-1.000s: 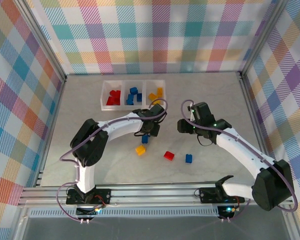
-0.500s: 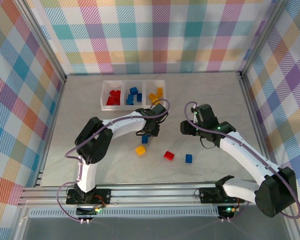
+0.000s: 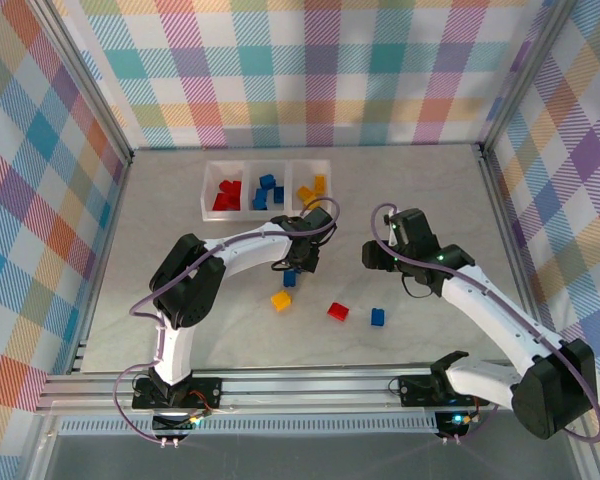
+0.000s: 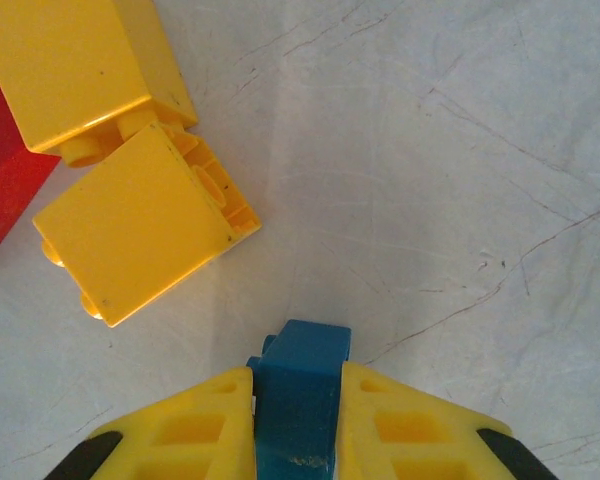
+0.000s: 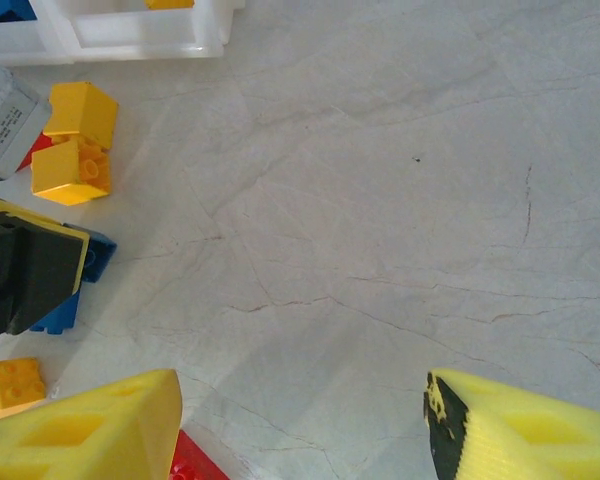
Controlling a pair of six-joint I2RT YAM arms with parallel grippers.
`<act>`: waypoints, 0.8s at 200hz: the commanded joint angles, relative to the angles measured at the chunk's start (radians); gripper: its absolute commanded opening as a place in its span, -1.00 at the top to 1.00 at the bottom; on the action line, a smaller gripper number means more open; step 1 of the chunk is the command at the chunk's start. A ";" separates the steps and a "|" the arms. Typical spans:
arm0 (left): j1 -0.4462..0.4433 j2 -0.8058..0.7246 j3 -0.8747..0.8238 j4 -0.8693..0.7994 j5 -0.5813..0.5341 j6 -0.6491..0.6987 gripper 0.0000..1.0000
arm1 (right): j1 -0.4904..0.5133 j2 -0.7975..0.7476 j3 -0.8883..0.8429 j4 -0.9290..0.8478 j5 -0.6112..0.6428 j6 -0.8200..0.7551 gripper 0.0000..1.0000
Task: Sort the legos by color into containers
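The gray table [image 3: 450,190] has thin scratches. The tray [image 3: 248,188] sits by the table's far edge, left of the middle. It has red bricks [image 3: 225,195] in its left box, blue bricks [image 3: 268,192] in the middle box and yellow bricks [image 3: 310,190] in the right box.

The left gripper [image 4: 295,400] is near the middle of the table and squeezes a held blue brick [image 4: 300,360]. The right gripper [image 5: 300,420] is beside it, fingers wide apart, holding nothing.

A pair of yellow bricks [image 4: 140,225] lies touching, just ahead of the held blue brick. Nearer the front edge lie a lone yellow brick [image 3: 280,300], a red brick [image 3: 337,311] and a loose blue brick [image 3: 377,317].
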 commanded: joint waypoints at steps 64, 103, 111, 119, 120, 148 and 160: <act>0.085 -0.096 0.169 -0.146 -0.016 0.056 0.56 | -0.009 -0.047 -0.034 -0.013 0.005 0.004 -0.30; 0.173 -0.077 0.299 -0.156 -0.022 0.114 0.54 | -0.011 -0.070 -0.030 -0.032 0.009 -0.001 -0.30; 0.197 -0.063 0.334 -0.157 -0.023 0.126 0.53 | -0.012 -0.078 -0.028 -0.037 0.008 -0.003 -0.30; 0.221 -0.046 0.369 -0.153 -0.019 0.141 0.53 | -0.013 -0.084 -0.024 -0.046 0.008 -0.006 -0.30; 0.225 -0.045 0.373 -0.151 -0.019 0.142 0.53 | -0.012 -0.086 -0.023 -0.048 0.007 -0.007 -0.30; 0.300 0.025 0.456 -0.079 -0.021 0.197 0.53 | -0.012 -0.117 -0.024 -0.070 0.007 -0.006 -0.31; 0.332 0.064 0.500 -0.063 -0.012 0.201 0.55 | -0.012 -0.133 -0.031 -0.072 0.003 -0.003 -0.31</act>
